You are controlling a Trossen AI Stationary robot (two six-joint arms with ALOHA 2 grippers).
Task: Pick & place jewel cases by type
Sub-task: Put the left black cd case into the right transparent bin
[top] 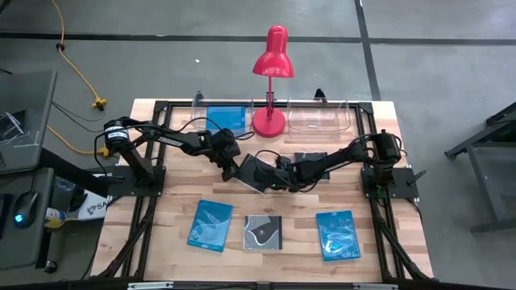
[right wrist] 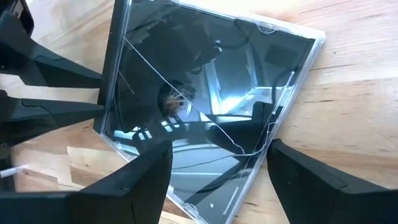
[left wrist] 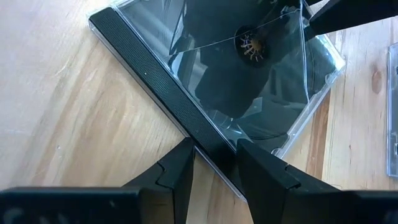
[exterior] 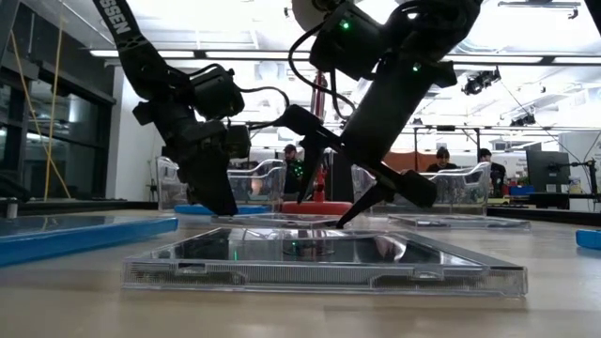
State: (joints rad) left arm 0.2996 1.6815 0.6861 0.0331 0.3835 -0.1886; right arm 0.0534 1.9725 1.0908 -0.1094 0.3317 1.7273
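On the pale wooden tabletop [top: 161, 234] both arms meet at one thing: a dark, clear-lidded square plastic jewel case [top: 256, 171] between them at mid-table, with a crack line running across its lid in the wrist views.

From the left, the left gripper [left wrist: 214, 163] has its jaws part open at the case's black spine edge, a gap between the fingers, which looks meant to steady the case at that side. At the far rim behind it stands a clear plastic tray [top: 216, 115] holding a plain blue jewel case [top: 226, 113], probably the drop-off for blue ones. Beside it is a red desk lamp [top: 272, 80].

From the right, the right gripper [right wrist: 214, 162] spreads its jaws wide across the case's opposite corner; whether the fingers press the edges or only bracket them I cannot tell. This looks like a handover, or a re-gripping, between arms. A second clear tray [top: 318, 119] sits empty at the far right, probably for the dark kind.

Along the near edge lie three more jewel cases, left to right: glossy patterned blue [top: 210, 225], dark grey with a white swirl [top: 264, 232], and another patterned blue [top: 338, 235], all yet unsorted.
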